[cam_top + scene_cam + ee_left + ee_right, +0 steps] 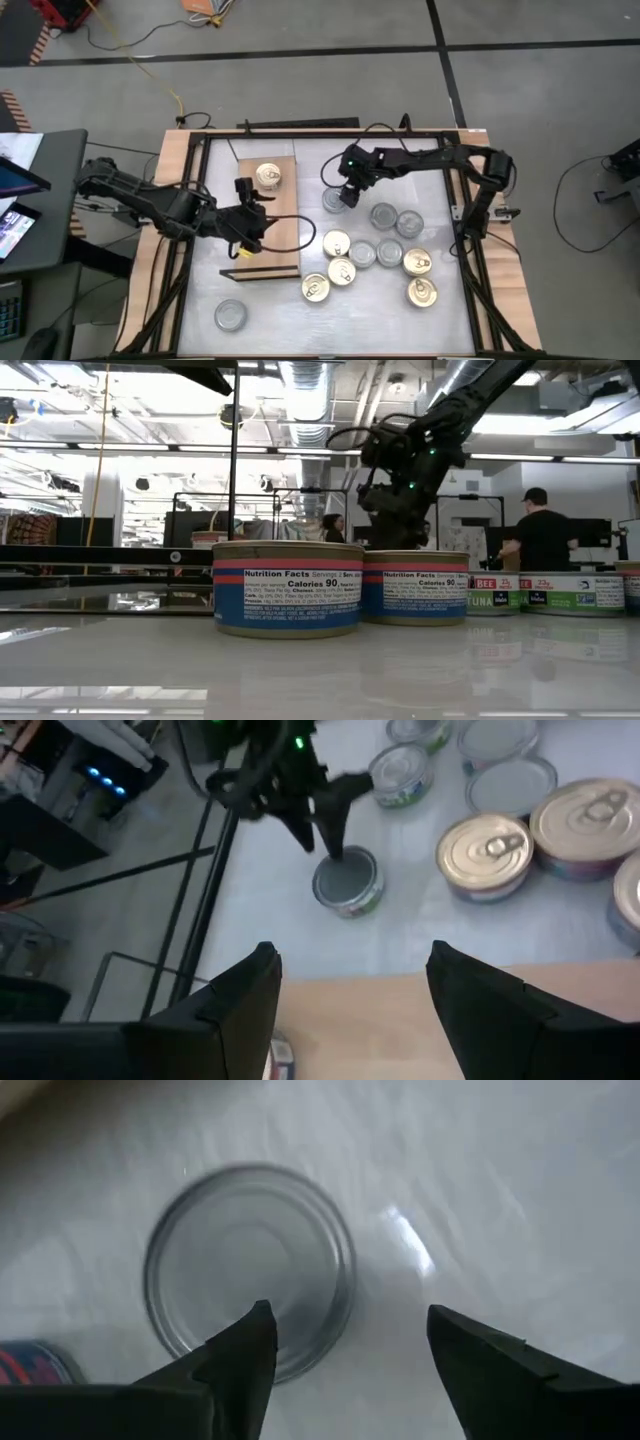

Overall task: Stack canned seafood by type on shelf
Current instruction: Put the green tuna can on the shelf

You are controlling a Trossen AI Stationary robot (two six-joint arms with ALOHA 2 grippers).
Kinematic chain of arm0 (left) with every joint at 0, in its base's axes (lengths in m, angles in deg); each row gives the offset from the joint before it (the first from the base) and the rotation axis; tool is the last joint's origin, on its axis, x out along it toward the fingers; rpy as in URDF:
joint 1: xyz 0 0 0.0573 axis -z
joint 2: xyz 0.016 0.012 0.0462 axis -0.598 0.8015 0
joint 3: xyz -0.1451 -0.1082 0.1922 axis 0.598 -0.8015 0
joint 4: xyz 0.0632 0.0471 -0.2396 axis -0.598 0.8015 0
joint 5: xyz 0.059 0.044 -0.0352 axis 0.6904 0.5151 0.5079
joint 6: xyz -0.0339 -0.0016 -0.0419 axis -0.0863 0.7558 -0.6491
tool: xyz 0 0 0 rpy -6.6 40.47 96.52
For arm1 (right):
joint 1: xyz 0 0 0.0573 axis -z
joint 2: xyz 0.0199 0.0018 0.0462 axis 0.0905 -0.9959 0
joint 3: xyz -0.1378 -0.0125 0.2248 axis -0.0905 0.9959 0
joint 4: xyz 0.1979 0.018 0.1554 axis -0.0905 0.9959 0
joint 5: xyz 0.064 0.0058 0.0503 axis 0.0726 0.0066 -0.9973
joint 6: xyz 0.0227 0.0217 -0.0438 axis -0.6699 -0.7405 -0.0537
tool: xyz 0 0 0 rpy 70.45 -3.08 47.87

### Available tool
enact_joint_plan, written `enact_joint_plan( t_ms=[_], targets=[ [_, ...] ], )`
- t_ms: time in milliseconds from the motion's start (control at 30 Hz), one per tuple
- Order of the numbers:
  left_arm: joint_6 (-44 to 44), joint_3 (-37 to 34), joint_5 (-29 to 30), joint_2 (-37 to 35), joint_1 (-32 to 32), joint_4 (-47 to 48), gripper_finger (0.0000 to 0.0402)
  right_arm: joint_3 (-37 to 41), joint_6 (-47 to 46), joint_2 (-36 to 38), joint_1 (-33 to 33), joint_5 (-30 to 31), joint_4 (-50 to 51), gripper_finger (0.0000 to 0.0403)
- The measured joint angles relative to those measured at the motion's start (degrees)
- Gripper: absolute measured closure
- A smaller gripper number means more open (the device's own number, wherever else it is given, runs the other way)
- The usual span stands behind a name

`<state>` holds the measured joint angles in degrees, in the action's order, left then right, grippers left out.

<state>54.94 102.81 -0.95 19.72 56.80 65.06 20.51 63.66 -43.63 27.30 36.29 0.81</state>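
The shelf [272,235] is a tan board on the table's left half, and one gold-topped tin [268,176] rests on its far end. My left gripper [262,226] hovers open over the shelf's middle [380,1020] with nothing between its fingers [350,980]. My right gripper [345,196] stands open, pointing steeply down over a silver-topped tin [250,1270] that sits on the white tabletop just right of the shelf [347,882]. One finger [240,1350] is over the tin's rim and the other is beside it. My right gripper comes at the silver-topped tin from above, with one fingertip [333,848] over the tin's top. Whether it touches the tin cannot be told. The tin sits flat on the table.
Several gold-topped and silver-topped tins [385,250] lie clustered on the table's right half. A lone silver tin [230,316] sits near the front left. Black metal rails [175,200] edge the table. In the low view, tins [288,588] stand close to the camera and people show in the room behind.
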Motion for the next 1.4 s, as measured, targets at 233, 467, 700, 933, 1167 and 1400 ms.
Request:
enact_joint_plan(
  t_ms=[233,467,700,933,1167,1400],
  targets=[
    [0.42,0.02,-7.02,3.89,-2.81,-1.05,0.0162,-1.48,2.39,-2.23,0.79,-0.29,2.63,0.02],
    [2.95,0.02,-6.33,6.91,-3.5,-1.2,0.0162,-1.39,3.89,-0.95,2.62,0.58,4.33,0.0334],
    [3.41,0.09,-6.65,6.51,-3.46,-2.55,0.0162,-1.42,4.32,-1.23,3.85,0.61,5.11,0.0386],
    [3.7,2.69,-6.94,6.43,-3.19,-2.29,0.0162,-1.42,4.06,-1.23,7.7,0.02,7.07,0.0378],
    [4.66,3.45,-7.01,6.4,-3.19,-1.99,0.0162,-1.34,4.97,-1.31,12.0,-2.27,6.4,0.038],
    [5.13,3.47,-7.04,6.42,-3.21,-1.99,0.0162,-1.33,5.44,-1.34,16.54,-4.71,8.04,0.0373]
  ],
)
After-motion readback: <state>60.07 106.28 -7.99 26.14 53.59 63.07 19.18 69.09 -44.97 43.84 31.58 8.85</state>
